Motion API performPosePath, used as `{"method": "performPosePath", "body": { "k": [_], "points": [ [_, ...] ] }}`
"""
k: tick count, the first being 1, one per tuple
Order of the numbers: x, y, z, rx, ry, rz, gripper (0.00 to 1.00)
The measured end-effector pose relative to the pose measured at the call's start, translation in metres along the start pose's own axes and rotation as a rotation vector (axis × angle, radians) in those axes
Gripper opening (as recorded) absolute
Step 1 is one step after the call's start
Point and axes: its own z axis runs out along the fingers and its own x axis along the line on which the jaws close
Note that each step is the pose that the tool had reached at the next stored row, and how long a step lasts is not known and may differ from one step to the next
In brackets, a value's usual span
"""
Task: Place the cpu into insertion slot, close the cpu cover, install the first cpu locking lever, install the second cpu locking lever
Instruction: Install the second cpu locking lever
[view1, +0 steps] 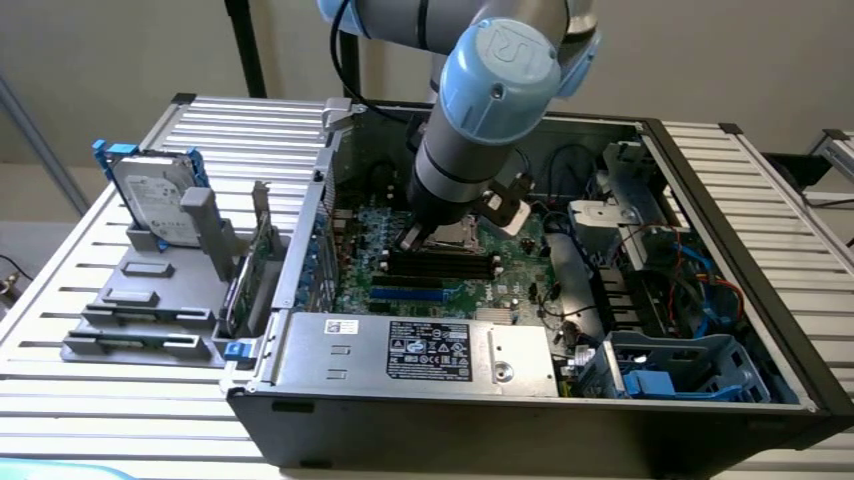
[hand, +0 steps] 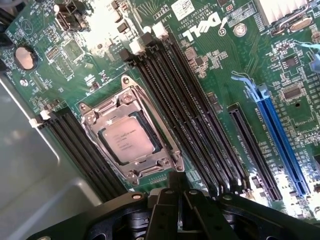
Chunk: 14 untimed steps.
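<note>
Silver cpu (hand: 129, 140); green motherboard (hand: 210, 45); blue slot (hand: 280, 140).

The cpu (hand: 129, 141) sits in the insertion slot (hand: 153, 145) under the cpu cover (hand: 131, 165), between memory slots (hand: 185, 117).

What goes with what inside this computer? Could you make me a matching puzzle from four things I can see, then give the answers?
Things:
1. cpu
2. cpu cover
3. long connector slot on the board
4. hard drive

Descriptions:
A. blue plastic
B. stands upright in a grey rack outside the case
C. dull silver square seated in the socket
D. silver metal frame closed down around the chip

Pairs: 1-C, 2-D, 3-A, 4-B
</note>
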Motion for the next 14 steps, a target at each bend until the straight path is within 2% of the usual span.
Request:
{"method": "performPosePath", "body": {
  "k": [2,6,7,9,14],
  "points": [
    [-0.0005,0.0,0.0024,-0.0046,-0.0058,0.001,0.11],
    [-0.0013,-0.0001,0.0059,-0.0145,-0.0216,0.003,0.11],
    [-0.0012,-0.0001,0.0066,-0.0158,-0.0238,0.003,0.11],
    [-0.0008,-0.0003,0.0076,-0.0174,-0.0262,0.004,0.11],
    [-0.0007,-0.0005,0.0079,-0.0181,-0.0272,0.004,0.11]
  ]
}}
